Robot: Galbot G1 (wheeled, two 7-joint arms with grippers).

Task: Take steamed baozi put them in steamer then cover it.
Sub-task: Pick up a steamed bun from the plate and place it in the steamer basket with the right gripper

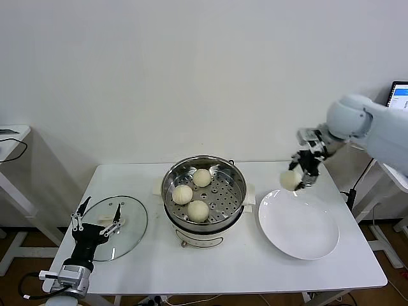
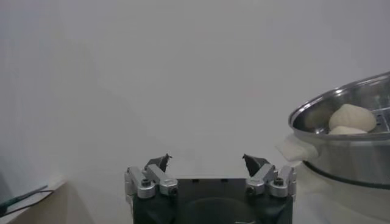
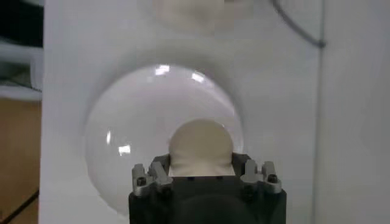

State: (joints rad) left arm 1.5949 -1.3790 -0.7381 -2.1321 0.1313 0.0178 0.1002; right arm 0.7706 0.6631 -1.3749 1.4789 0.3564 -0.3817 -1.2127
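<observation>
- Your right pincer is clenched on the last baozi, holding it in the air above the white plate, over the plate's far rim at about 11 o'clock.
- In the right wrist view that baozi sits squarely between the jaws with the plate below it, so the grip looks centred.
- The steamer stands mid-counter, at 9 o'clock from the plate, and already holds three baozi on its perforated tray.
- The free patch of tray lies toward the steamer's 3 o'clock side; carry the bun there, staying high enough to clear the steel rim before you lower.
- Let go only when the bun is low over the tray, so it does not roll into its neighbours.
- Your left pincer hangs released well above the cover, which lies flat on the counter at the steamer's 9 o'clock.
- Leave the cover alone until the right arm is clear.
</observation>
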